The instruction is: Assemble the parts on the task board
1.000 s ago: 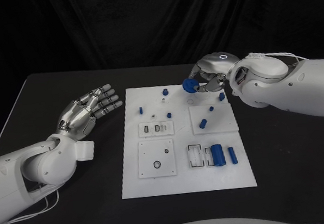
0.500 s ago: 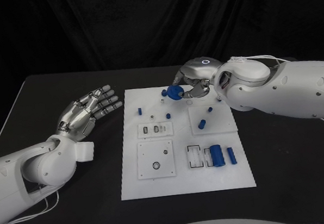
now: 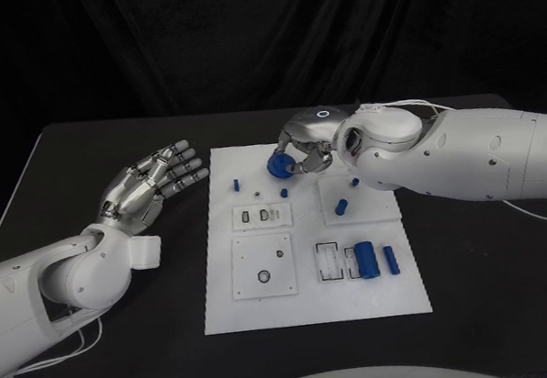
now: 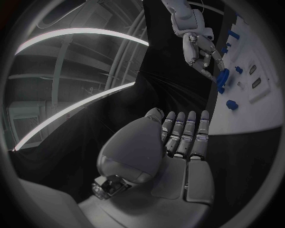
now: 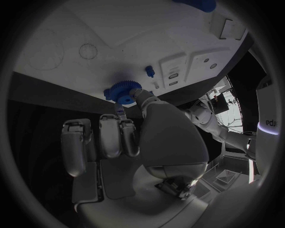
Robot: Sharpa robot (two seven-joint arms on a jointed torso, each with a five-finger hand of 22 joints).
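In the head view the right hand [image 3: 306,145] is covering part of the blue gear [image 3: 277,164] it is holding, and the peg or socket under the gear is staying out of sight. The right forearm is hiding the far right corner of the task board [image 3: 316,306]. In the right wrist view the fingers [image 5: 110,137] are blocking only a small part of the gear's edge, and the circle's rim is cutting off another blue part [image 5: 197,4]. The small slots [image 3: 261,216] are looking too small to tell whether anything is sitting inside them.
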